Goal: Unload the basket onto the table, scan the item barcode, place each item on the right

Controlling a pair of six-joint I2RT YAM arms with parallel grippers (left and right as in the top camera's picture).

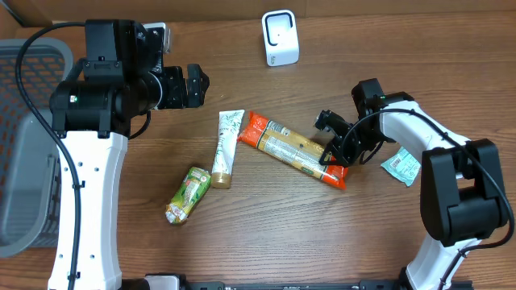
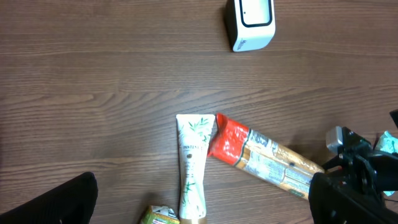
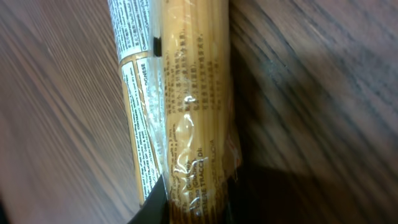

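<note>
Wooden table: the pasta is gripped but not yet scanned.
The pasta lies flat mid-table, well apart from the white scanner at the far edge. The right gripper sits on its right end, and the wrist view shows the pack running down between the dark fingers, so the jaws look closed on it. The left gripper hangs wide open and empty above the table, near the tube. As I judge it, only the pick-up is under way. Lifting the pasta, carrying it to the scanner and turning its barcode to the scanner's face are all left.
</note>
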